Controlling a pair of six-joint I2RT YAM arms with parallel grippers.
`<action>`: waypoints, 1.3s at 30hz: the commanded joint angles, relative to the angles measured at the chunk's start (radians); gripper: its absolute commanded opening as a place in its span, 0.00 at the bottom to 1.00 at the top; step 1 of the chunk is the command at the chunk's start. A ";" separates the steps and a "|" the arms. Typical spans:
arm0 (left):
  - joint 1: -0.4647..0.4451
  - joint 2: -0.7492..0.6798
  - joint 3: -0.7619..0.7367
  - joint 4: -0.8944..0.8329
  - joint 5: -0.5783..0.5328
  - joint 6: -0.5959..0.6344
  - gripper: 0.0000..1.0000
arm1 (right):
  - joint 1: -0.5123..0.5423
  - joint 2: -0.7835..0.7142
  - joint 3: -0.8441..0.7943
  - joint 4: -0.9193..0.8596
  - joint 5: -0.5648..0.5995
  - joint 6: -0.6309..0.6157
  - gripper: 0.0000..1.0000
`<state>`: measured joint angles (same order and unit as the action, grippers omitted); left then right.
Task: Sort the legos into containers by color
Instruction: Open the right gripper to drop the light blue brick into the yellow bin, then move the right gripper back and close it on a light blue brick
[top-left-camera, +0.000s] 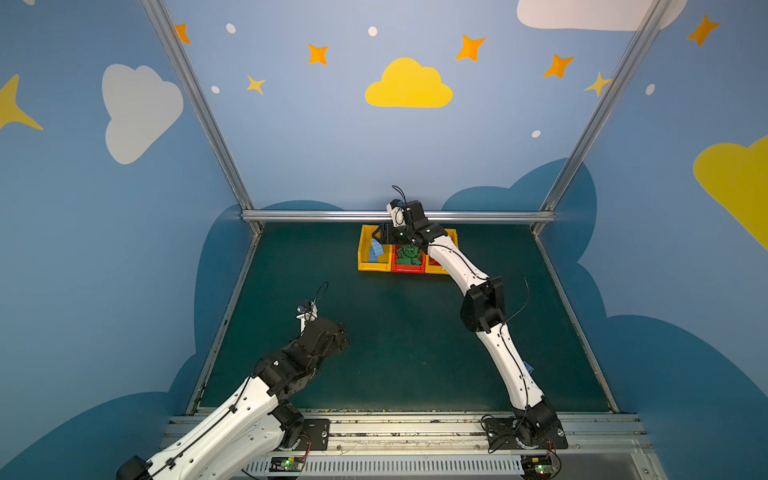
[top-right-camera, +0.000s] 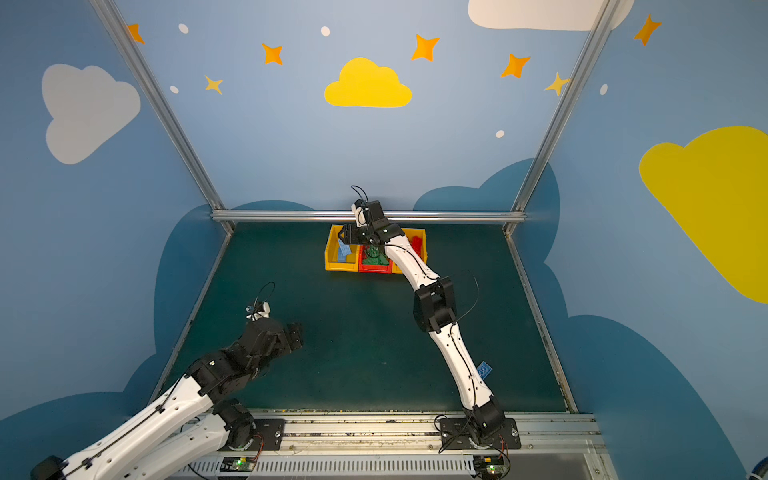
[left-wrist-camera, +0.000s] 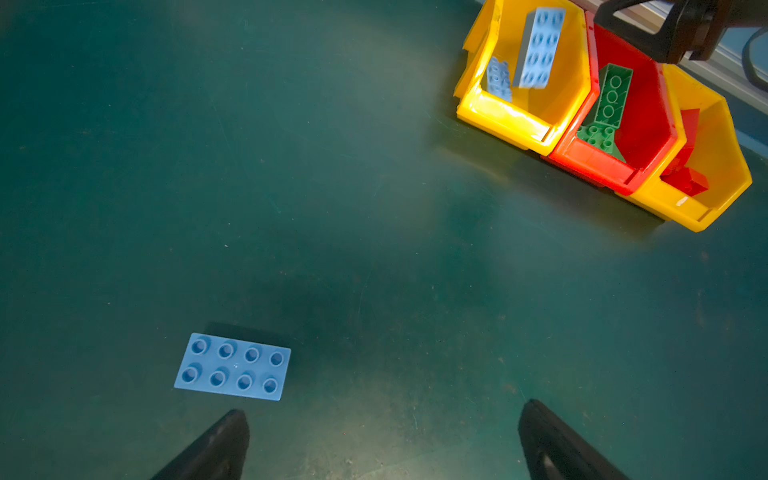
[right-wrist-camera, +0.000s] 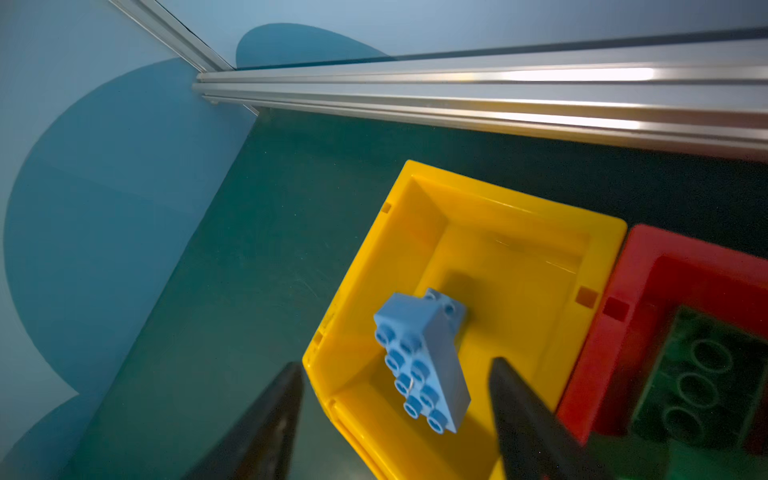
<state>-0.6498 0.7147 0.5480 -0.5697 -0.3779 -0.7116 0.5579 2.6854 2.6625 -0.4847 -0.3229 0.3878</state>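
Note:
Three containers stand side by side at the back of the mat: a yellow bin (top-left-camera: 365, 266) (right-wrist-camera: 515, 199), a red bin (top-left-camera: 409, 269) (left-wrist-camera: 590, 160) and another yellow bin (top-left-camera: 436, 270) (left-wrist-camera: 723, 174). My right gripper (top-left-camera: 380, 237) (right-wrist-camera: 395, 370) hangs open over the first yellow bin. A light blue lego (right-wrist-camera: 424, 357) (left-wrist-camera: 539, 48) is tilted in that bin, clear of both fingers, above another blue one (left-wrist-camera: 498, 79). Green legos (left-wrist-camera: 613, 95) fill the red bin, and red legos (left-wrist-camera: 683, 178) lie in the other yellow bin. My left gripper (top-left-camera: 345, 336) (left-wrist-camera: 384, 419) is open and empty over the mat, just short of a flat blue lego (left-wrist-camera: 232, 366).
A blue lego (top-left-camera: 528, 368) (top-right-camera: 484, 369) shows on the mat beside the right forearm; I cannot tell whether it is the one in the left wrist view. An aluminium rail (right-wrist-camera: 498, 99) runs along the back edge, close behind the bins.

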 joint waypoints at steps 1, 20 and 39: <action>0.003 -0.031 0.029 -0.051 -0.029 -0.012 1.00 | 0.000 -0.003 0.030 0.019 0.002 0.005 0.88; -0.001 -0.036 -0.041 0.184 0.185 0.003 1.00 | -0.016 -0.843 -0.944 -0.165 0.504 0.001 0.89; -0.002 0.042 -0.144 0.344 0.275 0.005 1.00 | -0.347 -1.553 -1.822 -0.538 0.657 0.515 0.91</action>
<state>-0.6506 0.7567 0.4110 -0.2604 -0.1162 -0.7120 0.2539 1.1404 0.8837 -0.9634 0.3763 0.8051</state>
